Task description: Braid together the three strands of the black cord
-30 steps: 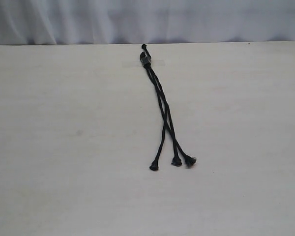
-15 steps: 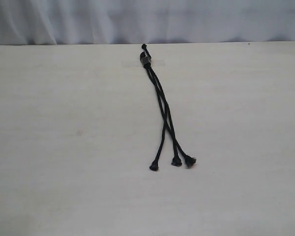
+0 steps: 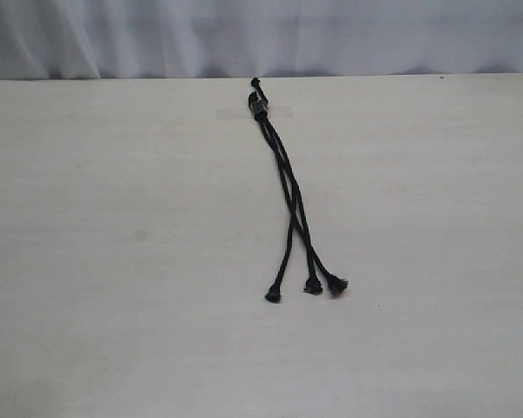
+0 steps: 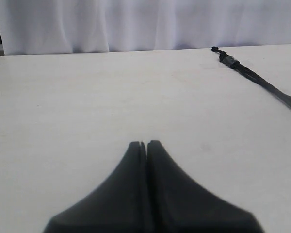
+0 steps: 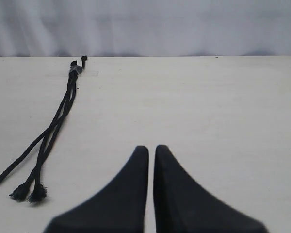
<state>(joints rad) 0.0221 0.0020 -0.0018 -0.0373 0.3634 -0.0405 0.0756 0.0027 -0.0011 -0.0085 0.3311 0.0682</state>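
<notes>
The black cord (image 3: 283, 170) lies on the table, its bound head (image 3: 259, 106) held under a strip of clear tape at the far side. The three strands run toward the near side, crossing over each other, and end in knotted tips (image 3: 273, 296), (image 3: 312, 286), (image 3: 336, 285). Neither gripper appears in the exterior view. In the left wrist view my left gripper (image 4: 146, 143) is shut and empty, with the cord head (image 4: 226, 58) far off. In the right wrist view my right gripper (image 5: 151, 148) is shut with only a thin slit, the cord (image 5: 58, 119) well apart.
The pale table (image 3: 113, 261) ends at its far edge against a white curtain (image 3: 244, 35). Clear tape (image 3: 275, 111) pins the cord's head just before that edge.
</notes>
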